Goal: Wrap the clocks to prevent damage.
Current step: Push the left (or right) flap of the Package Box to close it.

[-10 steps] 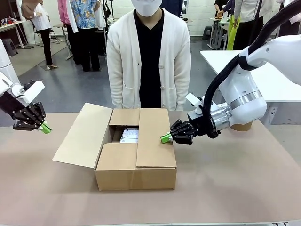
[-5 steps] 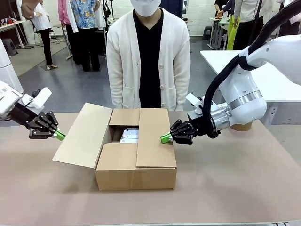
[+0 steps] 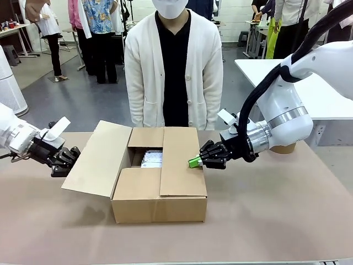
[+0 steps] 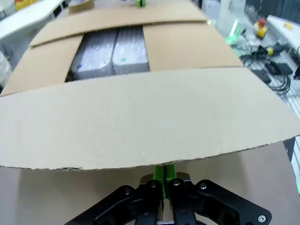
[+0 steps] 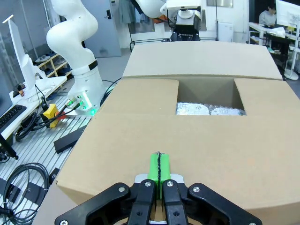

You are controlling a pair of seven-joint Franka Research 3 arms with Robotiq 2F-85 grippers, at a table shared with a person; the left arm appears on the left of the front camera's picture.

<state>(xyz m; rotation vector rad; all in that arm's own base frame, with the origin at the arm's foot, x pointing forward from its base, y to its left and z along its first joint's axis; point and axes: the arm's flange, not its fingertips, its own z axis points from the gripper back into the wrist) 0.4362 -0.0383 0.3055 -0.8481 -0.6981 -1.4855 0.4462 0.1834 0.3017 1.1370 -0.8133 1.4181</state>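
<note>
Left jaws pressed together by open flap [image 3: 96, 160] — right jaws same, on closed flap [image 3: 182, 165].

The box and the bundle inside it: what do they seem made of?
The box looks like matte brown corrugated cardboard: a rough cut edge shows on its open flap. The bundle looks like whitish translucent bubble wrap, slightly glossy, with a dimpled surface; its contents are hidden.
</note>
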